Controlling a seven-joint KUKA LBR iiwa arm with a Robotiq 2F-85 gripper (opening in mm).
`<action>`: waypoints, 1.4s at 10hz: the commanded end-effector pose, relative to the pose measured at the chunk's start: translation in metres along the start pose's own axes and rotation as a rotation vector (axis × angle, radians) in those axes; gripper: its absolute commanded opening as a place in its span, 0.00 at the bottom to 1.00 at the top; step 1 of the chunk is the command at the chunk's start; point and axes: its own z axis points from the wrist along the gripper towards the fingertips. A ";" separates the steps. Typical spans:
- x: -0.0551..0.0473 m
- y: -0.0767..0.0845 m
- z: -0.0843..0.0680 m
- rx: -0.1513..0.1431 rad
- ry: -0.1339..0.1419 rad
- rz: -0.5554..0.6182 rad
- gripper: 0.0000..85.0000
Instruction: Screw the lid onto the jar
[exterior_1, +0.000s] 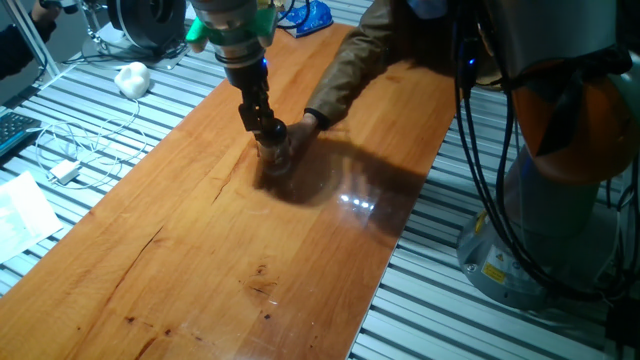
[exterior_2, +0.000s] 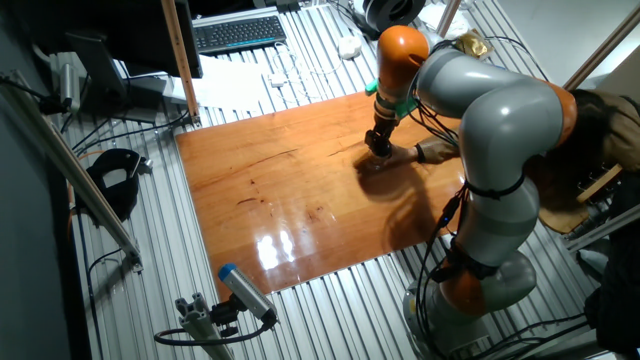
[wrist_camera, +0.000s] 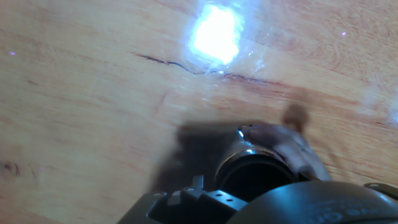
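Threading is judged under way: the lid (exterior_1: 272, 131) is held between the closed jaws of the gripper (exterior_1: 270, 129), directly atop the jar (exterior_1: 275, 158), steadied by a hand (exterior_1: 304, 125). Further rotation with downward pressure is called for.

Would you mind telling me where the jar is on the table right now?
In one fixed view the jar stands on the wooden table near its far end, directly beneath the gripper, with a person's hand touching it from the right.
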 end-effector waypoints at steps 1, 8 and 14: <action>0.001 0.000 0.001 0.001 -0.001 0.000 0.80; 0.003 -0.003 0.006 0.014 -0.012 -0.009 0.80; 0.003 -0.004 0.007 0.027 -0.001 -0.034 0.60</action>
